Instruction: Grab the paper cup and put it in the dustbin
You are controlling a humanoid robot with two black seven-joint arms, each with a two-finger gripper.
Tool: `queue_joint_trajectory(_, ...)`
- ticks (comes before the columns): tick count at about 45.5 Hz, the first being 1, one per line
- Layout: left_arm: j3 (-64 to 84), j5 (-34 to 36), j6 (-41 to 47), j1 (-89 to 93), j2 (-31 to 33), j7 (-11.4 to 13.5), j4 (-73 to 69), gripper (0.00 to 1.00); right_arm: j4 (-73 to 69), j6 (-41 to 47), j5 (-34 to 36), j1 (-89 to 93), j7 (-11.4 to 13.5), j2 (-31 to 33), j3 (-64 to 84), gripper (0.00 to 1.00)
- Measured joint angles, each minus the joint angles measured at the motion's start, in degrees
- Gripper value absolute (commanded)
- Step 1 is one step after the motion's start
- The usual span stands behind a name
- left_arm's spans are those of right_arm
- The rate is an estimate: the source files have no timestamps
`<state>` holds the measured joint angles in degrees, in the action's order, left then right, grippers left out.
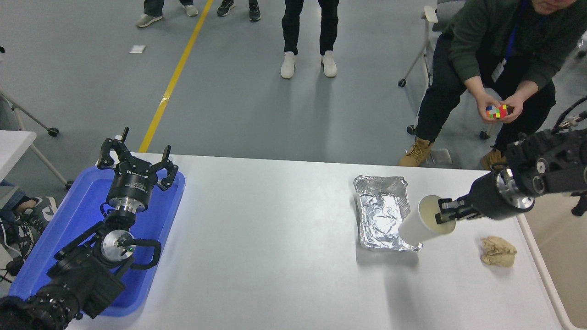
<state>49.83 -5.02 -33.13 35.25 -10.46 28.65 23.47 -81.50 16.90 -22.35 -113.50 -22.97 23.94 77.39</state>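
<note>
carry step: right gripper (444, 214) pinches the paper cup (424, 224) by its rim (tilted, mid-right); next swing to the dustbin (557, 256), lower right.

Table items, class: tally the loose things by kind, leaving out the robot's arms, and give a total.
Trays: 2, blue tray and foil tray
Paper cups: 1, paper cup, held by the right tool
Crumpled paper wads: 1, paper wad
Total: 4

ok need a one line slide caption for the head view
Right gripper holds the small white paper cup by its rim above the white table, beside the silver foil tray.
</note>
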Motion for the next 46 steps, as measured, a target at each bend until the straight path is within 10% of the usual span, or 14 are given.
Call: queue_joint_trajectory(46, 0.0, 0.0, 0.0, 0.0, 0.0, 0.0, 0.0, 1.0, 7.0, 12.7, 4.6, -14.0, 0.3, 5.8, 2.2, 0.0)
